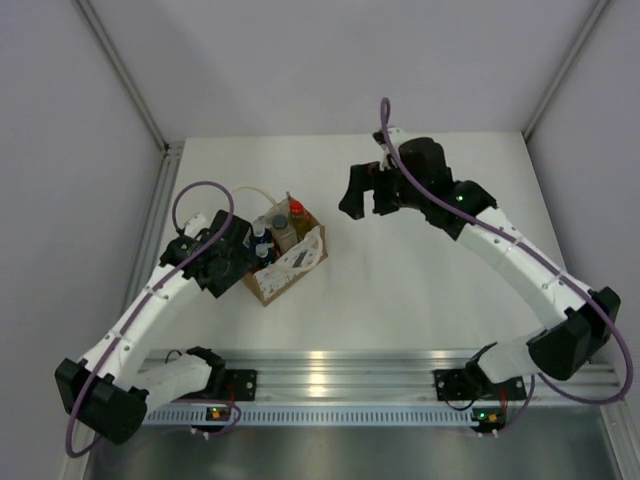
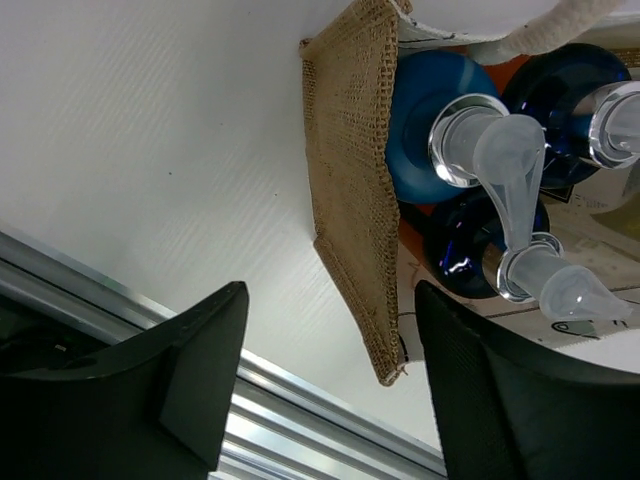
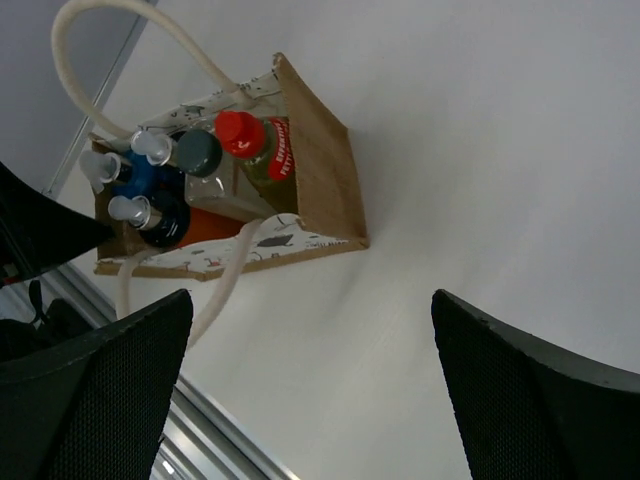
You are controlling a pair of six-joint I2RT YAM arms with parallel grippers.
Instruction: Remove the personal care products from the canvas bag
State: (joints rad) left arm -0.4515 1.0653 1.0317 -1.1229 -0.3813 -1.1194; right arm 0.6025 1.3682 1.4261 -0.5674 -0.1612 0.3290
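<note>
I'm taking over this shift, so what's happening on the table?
Nothing is out of the canvas bag yet: the red-capped yellow bottle, the dark-capped bottle and the blue pump bottles all stand inside. The left gripper is open at the bag's side wall, beside the pump bottles. The right gripper hangs open, apart from the bag, holding nothing.

I see my left arm and right arm are white tubes with fat black joints, a thin purple cable loops along each one, and the flat black fingers have tiny dots all over.
</note>
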